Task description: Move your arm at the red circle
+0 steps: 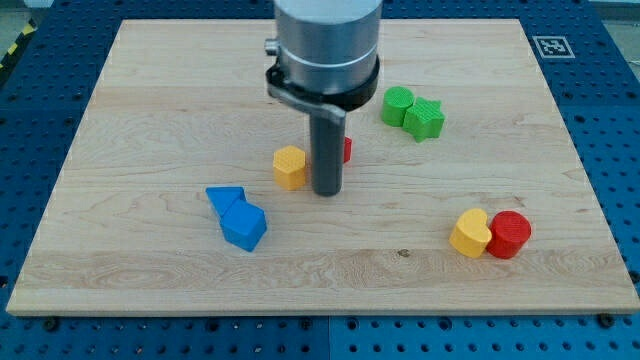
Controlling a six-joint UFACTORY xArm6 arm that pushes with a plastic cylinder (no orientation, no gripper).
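Note:
The red circle (510,235) lies near the view's lower right and touches a yellow heart-shaped block (469,233) on its left. My tip (327,192) stands near the board's middle, far to the left of the red circle and a little above it in the view. A yellow block (290,167) sits just left of the rod. A second red block (347,150) shows as a sliver behind the rod's right side; its shape is hidden.
Two green blocks (398,105) (425,119) touch each other at the upper right. Two blue blocks (226,198) (244,226) touch each other at the lower left. The wooden board (150,90) lies on a blue perforated table.

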